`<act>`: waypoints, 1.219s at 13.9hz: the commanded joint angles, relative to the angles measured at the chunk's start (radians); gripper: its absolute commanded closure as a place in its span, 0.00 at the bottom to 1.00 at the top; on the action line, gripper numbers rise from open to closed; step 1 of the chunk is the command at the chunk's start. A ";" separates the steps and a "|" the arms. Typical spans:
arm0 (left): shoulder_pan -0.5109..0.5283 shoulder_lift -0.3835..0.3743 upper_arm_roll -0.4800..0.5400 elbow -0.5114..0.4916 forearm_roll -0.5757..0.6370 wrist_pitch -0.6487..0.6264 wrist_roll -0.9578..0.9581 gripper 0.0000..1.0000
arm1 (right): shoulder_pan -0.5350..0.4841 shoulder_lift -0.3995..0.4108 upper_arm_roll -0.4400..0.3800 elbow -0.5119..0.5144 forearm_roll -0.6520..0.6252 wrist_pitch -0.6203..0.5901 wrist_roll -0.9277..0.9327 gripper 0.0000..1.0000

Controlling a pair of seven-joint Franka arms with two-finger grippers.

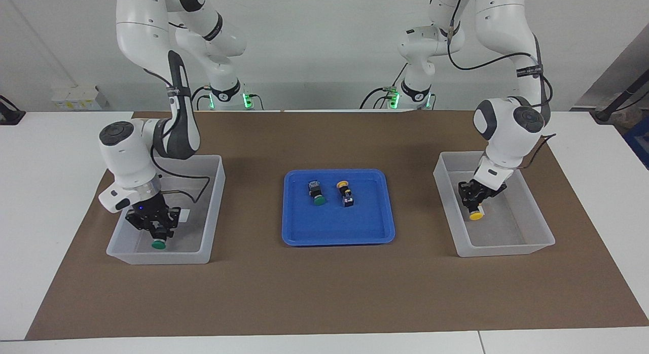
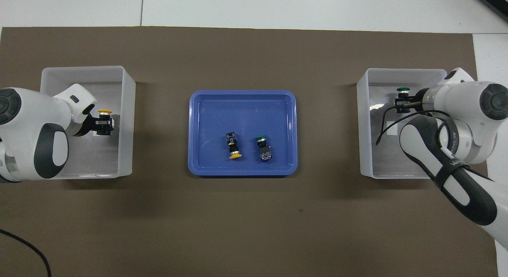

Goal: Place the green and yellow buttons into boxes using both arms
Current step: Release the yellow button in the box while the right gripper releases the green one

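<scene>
My right gripper point(image 1: 158, 232) is down inside the box point(image 1: 215, 202) at the right arm's end, shut on a green button point(image 1: 159, 245) with its cap low over the box floor. My left gripper point(image 1: 474, 204) is inside the other box point(image 1: 446, 207), shut on a yellow button point(image 1: 475, 216). In the overhead view the left gripper point(image 2: 104, 124) holds the yellow button point(image 2: 104, 111) in its box point(image 2: 127, 122). There the right gripper point(image 2: 403, 100) holds the green button point(image 2: 403, 89) in its box point(image 2: 363, 126). A second green button point(image 1: 318, 194) and a second yellow button point(image 1: 345, 191) lie side by side.
The two loose buttons lie in a shallow blue tray point(image 1: 304, 232) at the middle of the brown mat, between the boxes. In the overhead view the tray point(image 2: 198, 110) holds the yellow one point(image 2: 233, 148) and the green one point(image 2: 262, 147). Each box has a small white label.
</scene>
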 commanded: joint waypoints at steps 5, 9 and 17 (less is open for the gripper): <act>0.010 -0.026 0.003 0.106 0.019 -0.177 0.058 0.43 | 0.001 0.002 0.007 0.018 0.014 0.003 -0.025 0.00; 0.010 -0.017 0.002 0.277 0.013 -0.359 0.055 0.49 | 0.024 -0.134 0.012 0.006 0.020 -0.139 0.016 0.00; -0.144 -0.006 -0.007 0.361 -0.024 -0.471 -0.287 0.53 | 0.212 -0.368 0.013 -0.013 0.020 -0.492 0.118 0.00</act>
